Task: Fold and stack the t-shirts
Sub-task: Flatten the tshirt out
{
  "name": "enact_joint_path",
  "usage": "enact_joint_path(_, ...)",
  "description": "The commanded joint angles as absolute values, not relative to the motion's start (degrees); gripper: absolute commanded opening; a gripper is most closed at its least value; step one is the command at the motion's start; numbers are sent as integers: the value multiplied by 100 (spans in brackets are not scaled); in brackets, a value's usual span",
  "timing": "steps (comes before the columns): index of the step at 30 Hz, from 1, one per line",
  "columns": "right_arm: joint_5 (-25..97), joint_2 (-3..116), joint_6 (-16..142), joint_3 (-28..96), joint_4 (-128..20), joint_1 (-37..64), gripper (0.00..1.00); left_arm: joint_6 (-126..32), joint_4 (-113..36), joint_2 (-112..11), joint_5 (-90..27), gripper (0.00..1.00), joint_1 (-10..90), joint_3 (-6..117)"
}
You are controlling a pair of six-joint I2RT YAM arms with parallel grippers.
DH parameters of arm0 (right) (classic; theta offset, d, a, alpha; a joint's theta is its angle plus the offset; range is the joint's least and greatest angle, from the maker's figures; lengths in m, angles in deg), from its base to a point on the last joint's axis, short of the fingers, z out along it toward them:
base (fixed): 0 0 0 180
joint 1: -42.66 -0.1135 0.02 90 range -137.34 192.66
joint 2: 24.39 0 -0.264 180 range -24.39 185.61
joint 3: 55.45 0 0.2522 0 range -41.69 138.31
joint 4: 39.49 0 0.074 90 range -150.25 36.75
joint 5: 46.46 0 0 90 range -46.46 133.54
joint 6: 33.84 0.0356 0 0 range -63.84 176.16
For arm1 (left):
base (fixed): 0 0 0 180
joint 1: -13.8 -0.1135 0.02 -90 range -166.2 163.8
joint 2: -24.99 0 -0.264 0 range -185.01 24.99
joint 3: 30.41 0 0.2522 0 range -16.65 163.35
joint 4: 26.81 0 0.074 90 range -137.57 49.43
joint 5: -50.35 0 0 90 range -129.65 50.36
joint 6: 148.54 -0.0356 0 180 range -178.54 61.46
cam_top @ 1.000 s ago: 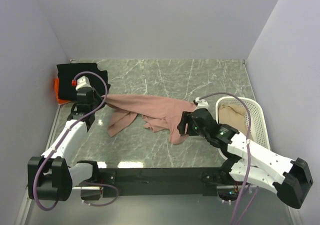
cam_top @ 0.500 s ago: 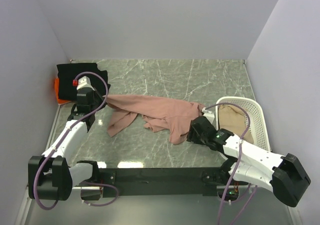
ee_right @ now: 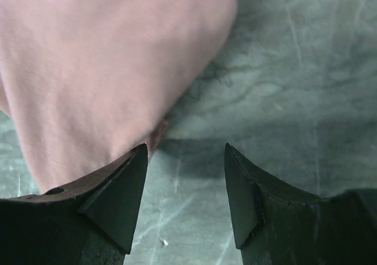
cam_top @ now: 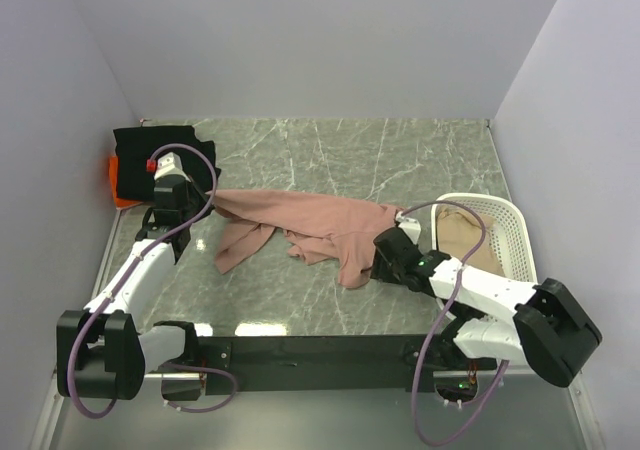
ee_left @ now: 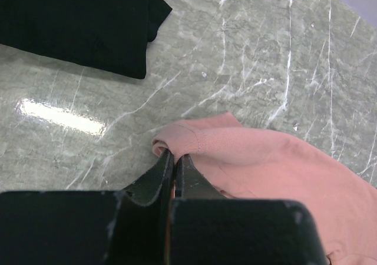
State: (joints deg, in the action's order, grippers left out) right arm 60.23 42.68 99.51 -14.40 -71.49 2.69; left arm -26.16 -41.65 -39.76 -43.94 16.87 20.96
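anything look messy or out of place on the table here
The pink tee lies bunched and twisted across the middle of the table, one end pinched in the left gripper, the open right gripper at its other end. The black tee sits folded on the orange tee in the far left corner.

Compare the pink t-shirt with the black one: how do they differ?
The pink t-shirt lies unfolded across the middle of the table; the black t-shirt sits folded in the far-left corner. The left gripper is shut on the pink one's edge; no gripper touches the black one. The black one rests on an orange t-shirt, the pink one on the table. Both are cloth.
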Motion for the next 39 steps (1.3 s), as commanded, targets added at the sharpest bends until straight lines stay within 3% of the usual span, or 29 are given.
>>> enact_joint_path(1, 6085, 4425, 9800, -1181, -6715, 302, 62, -2681, -3934, -3943, -4325, 1, 1661, 2062)
enact_joint_path(13, 5927, 5111, 9545, -900, -6292, 293, 61, -2698, -3925, -3996, -4263, 1, 1661, 2062)
enact_joint_path(17, 5839, 5225, 9536, -846, -6301, 302, 53, -2698, -3925, -3996, -4263, 1, 1661, 2062)
enact_joint_path(20, 5778, 5304, 9553, -890, -6283, 293, 41, -2698, -3925, -3987, -4255, 0, 1661, 2062)
enact_joint_path(21, 5743, 5322, 9571, -916, -6283, 302, 30, -2698, -3934, -3978, -4255, 1, 1661, 2053)
enact_joint_path(25, 5523, 5243, 9606, -1031, -6309, 293, 1, -2698, -3925, -3978, -4246, 1, 1661, 2062)
enact_joint_path(30, 5417, 4225, 9580, -1049, -6757, 293, 0, -2663, -3943, -3899, -4211, 1, 1661, 2079)
enact_joint_path(39, 6594, 1728, 9167, 102, -8296, 319, 0, -2338, -4039, -3416, -3719, 1, 1652, 2492)
